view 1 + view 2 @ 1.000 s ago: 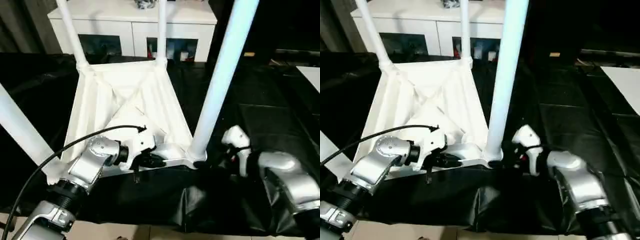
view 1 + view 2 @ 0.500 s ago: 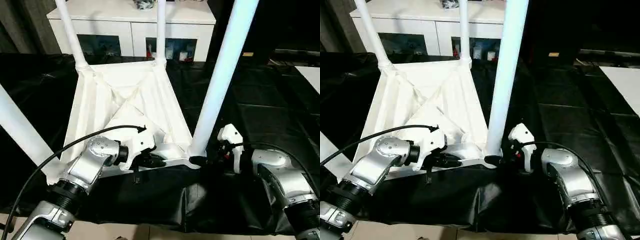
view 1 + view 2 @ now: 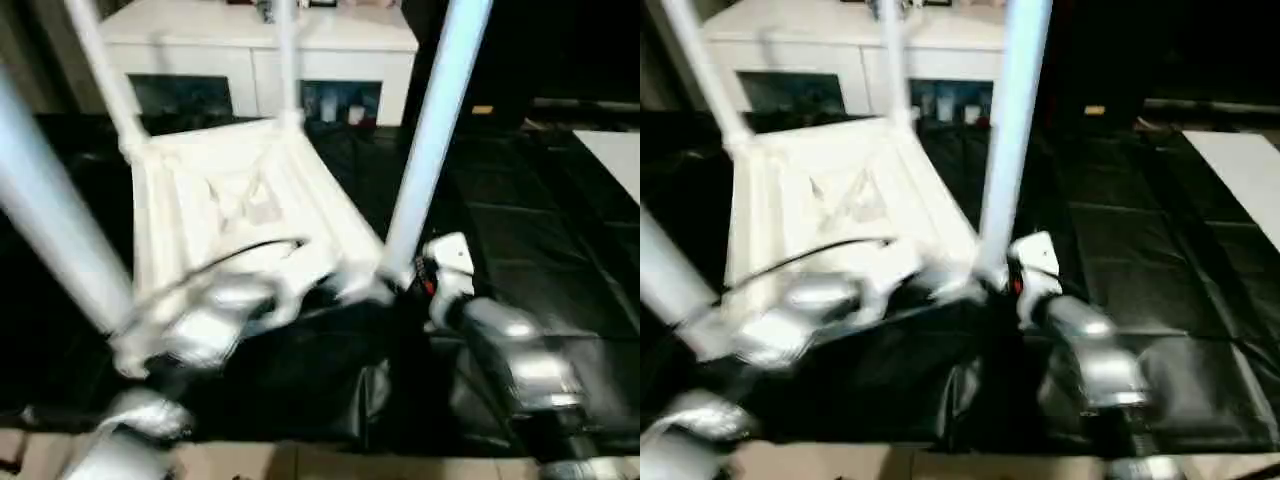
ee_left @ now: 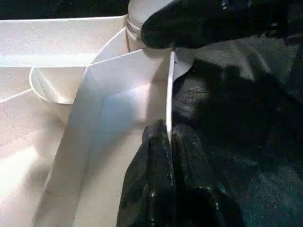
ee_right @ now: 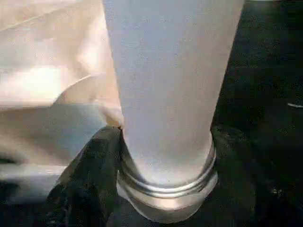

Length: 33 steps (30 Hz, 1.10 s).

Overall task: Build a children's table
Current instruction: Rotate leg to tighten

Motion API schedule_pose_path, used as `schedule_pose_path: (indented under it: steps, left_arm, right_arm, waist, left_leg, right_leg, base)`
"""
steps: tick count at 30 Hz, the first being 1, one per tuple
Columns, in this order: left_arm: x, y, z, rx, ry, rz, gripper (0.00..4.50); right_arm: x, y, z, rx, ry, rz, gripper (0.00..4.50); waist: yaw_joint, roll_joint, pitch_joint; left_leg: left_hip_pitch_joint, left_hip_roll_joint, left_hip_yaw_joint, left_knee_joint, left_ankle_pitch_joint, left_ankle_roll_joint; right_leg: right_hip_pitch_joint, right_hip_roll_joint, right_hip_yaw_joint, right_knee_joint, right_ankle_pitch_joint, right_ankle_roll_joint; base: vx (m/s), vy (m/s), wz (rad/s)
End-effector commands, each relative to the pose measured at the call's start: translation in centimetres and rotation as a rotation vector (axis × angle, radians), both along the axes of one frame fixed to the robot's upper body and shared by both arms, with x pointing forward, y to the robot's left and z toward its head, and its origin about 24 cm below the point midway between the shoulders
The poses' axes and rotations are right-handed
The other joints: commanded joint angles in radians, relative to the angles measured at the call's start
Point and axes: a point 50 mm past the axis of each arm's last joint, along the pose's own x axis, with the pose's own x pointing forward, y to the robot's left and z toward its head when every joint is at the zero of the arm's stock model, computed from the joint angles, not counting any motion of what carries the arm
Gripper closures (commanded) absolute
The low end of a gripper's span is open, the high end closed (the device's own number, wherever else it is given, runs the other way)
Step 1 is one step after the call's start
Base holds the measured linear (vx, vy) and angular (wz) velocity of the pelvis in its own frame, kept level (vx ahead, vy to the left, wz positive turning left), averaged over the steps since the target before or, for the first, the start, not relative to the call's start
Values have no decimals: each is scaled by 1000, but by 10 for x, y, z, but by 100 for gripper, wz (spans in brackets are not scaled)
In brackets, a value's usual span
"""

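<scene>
The upturned tabletop (image 3: 240,215) lies ribbed side up on my black-covered desk (image 3: 520,230), all four legs (image 3: 435,130) standing in its corner sockets. My left gripper (image 4: 169,137) has its jaws clenched on the thin near rim of the tabletop. My right gripper (image 5: 165,156) grasps the base of the near right leg, one black finger (image 5: 90,175) on each side of its collar. A white cabinet (image 3: 250,50) stands behind.

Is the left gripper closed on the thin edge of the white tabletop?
Yes, the left gripper pinches the thin rim of the tabletop between its two black fingers.
</scene>
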Motion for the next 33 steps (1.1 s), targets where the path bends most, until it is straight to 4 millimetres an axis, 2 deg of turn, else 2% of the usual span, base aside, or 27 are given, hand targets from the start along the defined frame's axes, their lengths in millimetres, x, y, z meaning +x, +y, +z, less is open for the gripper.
schedule_pose_path:
  steps: [1, 2, 3, 4, 5, 6, 8, 12, 14, 15, 16, 18, 19, 20, 22, 23, 24, 25, 26, 29, 30, 31, 33]
  left_arm:
    - [2, -9, 0, -12, -24, 48, 450]
    - [0, -9, -1, -6, -22, 18, 450]
    - [-1, -9, -1, -5, -22, 14, 450]
    - [-2, -6, -3, 4, -20, 2, 450]
    - [-2, -6, -3, 4, -20, 2, 450]
    - [-4, -4, -4, 11, -18, -10, 450]
    - [-5, -1, -7, 22, -13, -19, 450]
    - [-5, 4, -9, 33, -11, -23, 450]
    - [-5, 6, -9, 38, -9, -28, 450]
    - [-5, 10, -10, 52, -13, -39, 450]
    - [-5, 12, -11, 59, -12, -42, 450]
    - [-5, 14, -12, 68, -15, -47, 450]
    - [-6, 17, -12, 75, -11, -71, 450]
    - [-8, 18, -11, 74, -14, -119, 450]
    - [-11, 17, -10, 64, -22, -183, 450]
    - [-14, 16, -9, 54, -23, -228, 450]
    - [-15, 16, -8, 47, -23, -248, 450]
    - [-21, 13, -4, 13, -20, -328, 450]
    - [-25, 9, 0, -21, -19, -399, 450]
    - [-34, 1, 8, -74, -31, -529, 450]
    - [-37, -3, 11, -100, -39, -576, 450]
    - [-37, -3, 11, -101, -39, -578, 450]
    - [-38, -9, 15, -116, -74, -630, 450]
  right_arm:
    - [-4, 30, 9, 12, -48, 100, 188]
    - [-4, 33, 13, 19, -73, 124, 188]
    - [-4, 33, 13, 20, -76, 124, 189]
    - [-4, 31, 16, 47, -90, 129, 154]
    - [-4, 31, 16, 47, -90, 129, 154]
    - [-4, 28, 19, 79, -102, 119, 119]
    - [-5, 20, 24, 95, -116, 119, 109]
    - [-6, 3, 27, 84, -111, 139, 71]
    - [-8, -2, 28, 88, -100, 163, 64]
    - [-14, -20, 30, 24, -89, 256, 64]
    - [-20, -29, 30, -3, -76, 325, 64]
    - [-29, -42, 30, -47, -61, 408, 64]
    - [-44, -61, 28, -106, -21, 510, 64]
    - [-53, -76, 27, -149, 18, 555, 64]
    - [-57, -85, 27, -164, 41, 554, 64]
    - [-58, -90, 27, -165, 55, 549, 64]
    - [-58, -92, 27, -166, 58, 540, 64]
    - [-56, -102, 28, -179, 61, 491, 64]
    - [-53, -109, 29, -198, 55, 436, 64]
    - [-44, -123, 30, -228, 28, 310, 64]
    - [-42, -125, 30, -227, 17, 283, 64]
    - [-42, -125, 30, -227, 17, 282, 64]
    - [-42, -120, 29, -215, 8, 285, 64]
  waist:
    - [-5, -15, -52]
    - [-5, -11, -52]
    - [-5, -10, -53]
    - [-5, -10, -53]
    - [-5, -10, -53]
    - [-3, -10, -54]
    - [-1, -10, -55]
    - [-2, -9, -53]
    - [-2, -9, -53]
    - [-1, -1, -52]
    - [-1, -6, -52]
    - [8, -9, -48]
    - [7, -1, -49]
    - [9, -9, -50]
    - [8, -11, -51]
    - [5, -7, -52]
    - [-1, -11, -51]
    - [0, -5, -50]
    - [-3, -7, -50]
    - [4, -1, -52]
    - [8, 0, -51]
    - [12, 0, -51]
    - [23, 3, -53]
  left_leg:
    - [19, 24, -20, -84, -364, -17]
    - [12, 25, -22, -87, -356, -9]
    - [12, 26, -22, -86, -352, -7]
    - [12, 26, -20, -86, -343, -1]
    - [12, 26, -20, -86, -343, -1]
    - [11, 27, -19, -85, -329, 6]
    - [9, 27, -17, -84, -313, 13]
    - [6, 27, -17, -86, -303, 20]
    - [9, 29, -18, -86, -317, 21]
    - [11, 30, -18, -86, -322, 19]
    - [10, 30, -18, -85, -326, 21]
    - [14, 32, -14, -81, -340, 38]
    - [12, 30, -15, -82, -340, 39]
    - [3, 32, -18, -81, -333, 47]
    - [2, 30, -17, -78, -325, 62]
    - [-1, 29, -19, -79, -315, 66]
    - [-7, 29, -21, -81, -311, 67]
    - [-4, 28, -21, -81, -315, 66]
    - [2, 30, -19, -80, -326, 62]
    - [15, 35, -14, -79, -328, 49]
    - [26, 35, -8, -77, -339, 49]
    - [28, 35, -6, -75, -339, 50]
    - [23, 37, -5, -75, -313, 59]
  right_leg:
    - [20, -21, 19, -87, -448, -126]
    - [24, -21, 18, -84, -422, -127]
    - [24, -20, 18, -82, -406, -128]
    - [24, -20, 20, -79, -371, -139]
    - [24, -20, 20, -79, -371, -139]
    - [26, -20, 21, -77, -340, -148]
    - [28, -20, 21, -74, -313, -156]
    - [32, -20, 21, -72, -308, -156]
    - [33, -20, 20, -75, -327, -154]
    - [32, -19, 21, -76, -319, -156]
    - [34, -17, 20, -76, -316, -155]
    - [32, -20, 25, -81, -321, -151]
    - [35, -22, 24, -79, -326, -156]
    - [43, -23, 22, -80, -332, -149]
    - [40, -25, 21, -83, -342, -157]
    - [41, -26, 19, -81, -346, -164]
    - [43, -25, 16, -81, -358, -164]
    - [39, -26, 15, -84, -377, -162]
    - [34, -25, 16, -86, -394, -169]
    - [24, -23, 20, -84, -357, -202]
    - [15, -19, 22, -85, -341, -213]
    - [16, -20, 23, -83, -333, -216]
    - [22, -22, 26, -77, -301, -218]
  base:
    - [0, 0, 0]
    - [0, 0, 0]
    - [0, 0, 0]
    - [0, 0, 0]
    - [0, 0, 0]
    - [0, 0, 0]
    - [0, 0, 0]
    - [0, 0, 0]
    - [0, 0, 0]
    - [0, 0, 0]
    - [0, 0, 0]
    - [0, 0, 0]
    - [0, 0, 0]
    - [0, 0, 0]
    - [0, 0, 0]
    - [0, 0, 0]
    - [0, 0, 0]
    - [0, 0, 0]
    - [0, 0, 0]
    - [0, 0, 0]
    - [0, 0, 0]
    - [0, 0, 0]
    - [0, 0, 0]
